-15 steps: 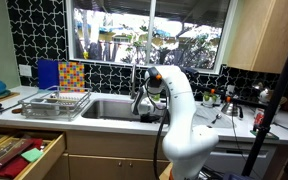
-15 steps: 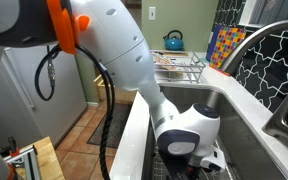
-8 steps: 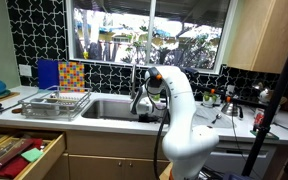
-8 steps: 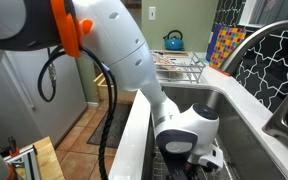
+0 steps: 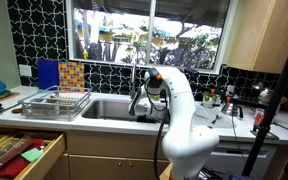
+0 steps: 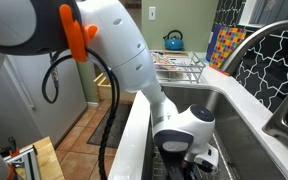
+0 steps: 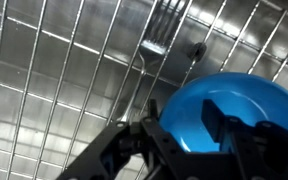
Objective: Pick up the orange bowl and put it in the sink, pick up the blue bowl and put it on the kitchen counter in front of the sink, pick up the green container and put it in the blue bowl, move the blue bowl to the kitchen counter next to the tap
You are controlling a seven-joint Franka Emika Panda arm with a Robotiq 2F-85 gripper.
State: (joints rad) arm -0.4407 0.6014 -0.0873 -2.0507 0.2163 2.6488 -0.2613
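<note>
While the gripper (image 7: 182,122) is sitting half open over the rim of the bowl (image 7: 249,100) in the sink (image 7: 54,80), grip unclear, it should be squeezing tight before lifting.

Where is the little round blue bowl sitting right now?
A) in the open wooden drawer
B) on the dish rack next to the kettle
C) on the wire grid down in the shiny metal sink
C: the wrist view shows the small round bright-blue bowl resting on the metal wire grid that covers the bottom of the stainless-steel sink.
</note>
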